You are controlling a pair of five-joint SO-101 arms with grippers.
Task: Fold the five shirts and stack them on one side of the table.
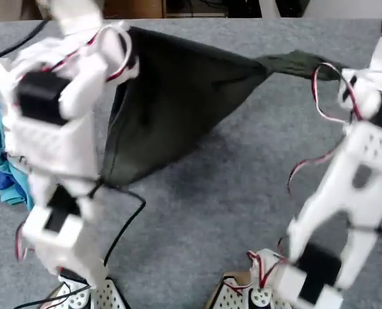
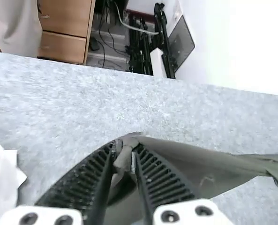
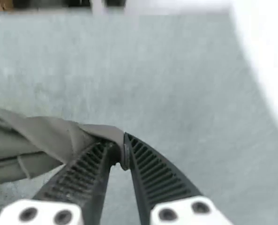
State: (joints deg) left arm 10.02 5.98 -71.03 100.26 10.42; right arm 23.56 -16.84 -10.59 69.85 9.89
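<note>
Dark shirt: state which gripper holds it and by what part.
Both. The left gripper pinches one edge of the dark shirt, the right gripper the opposite end.

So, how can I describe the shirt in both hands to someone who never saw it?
On the grey table, over its far half, a dark olive shirt hangs stretched between the left hand and the right hand. Unlike the bright blue and red clothes at the table's edge, it is dark and lifted.
</note>
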